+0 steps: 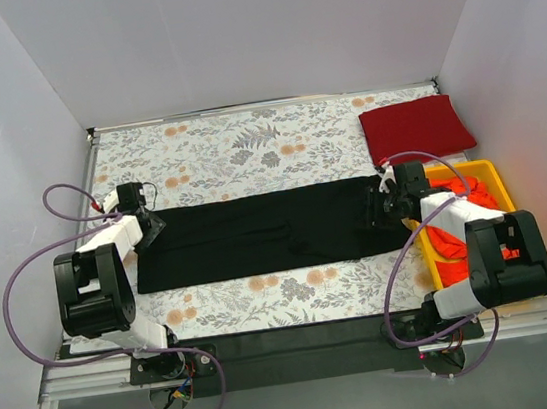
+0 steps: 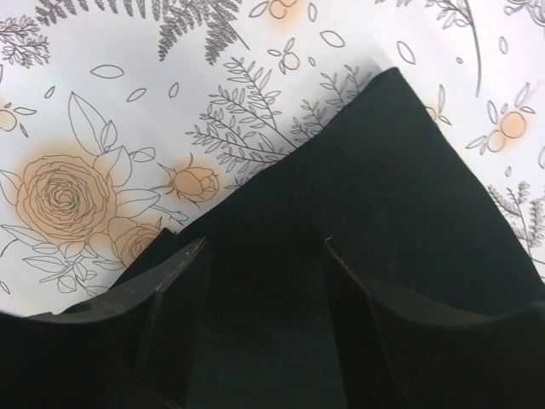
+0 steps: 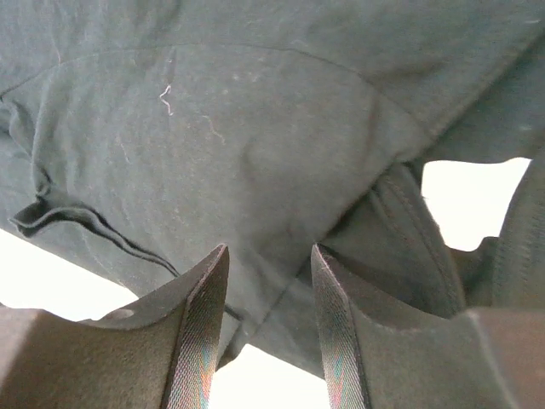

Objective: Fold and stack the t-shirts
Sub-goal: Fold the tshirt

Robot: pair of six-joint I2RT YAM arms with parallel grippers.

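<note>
A black t-shirt (image 1: 267,231) lies flat across the floral cover as a long folded strip. My left gripper (image 1: 148,229) sits low over its left end. In the left wrist view its jaws (image 2: 264,247) stand apart with the black cloth (image 2: 409,187) under them and nothing pinched. My right gripper (image 1: 383,206) is at the strip's right end. In the right wrist view it (image 3: 269,251) is open just above the shirt's seamed edge (image 3: 255,128). A dark red t-shirt (image 1: 415,128) lies folded at the back right. Orange-red t-shirts (image 1: 450,242) are heaped in the bin.
A yellow plastic bin (image 1: 496,170) stands at the right edge beside the right arm. The floral table cover (image 1: 246,148) runs to white walls at the back and sides. Purple cables loop beside both arm bases.
</note>
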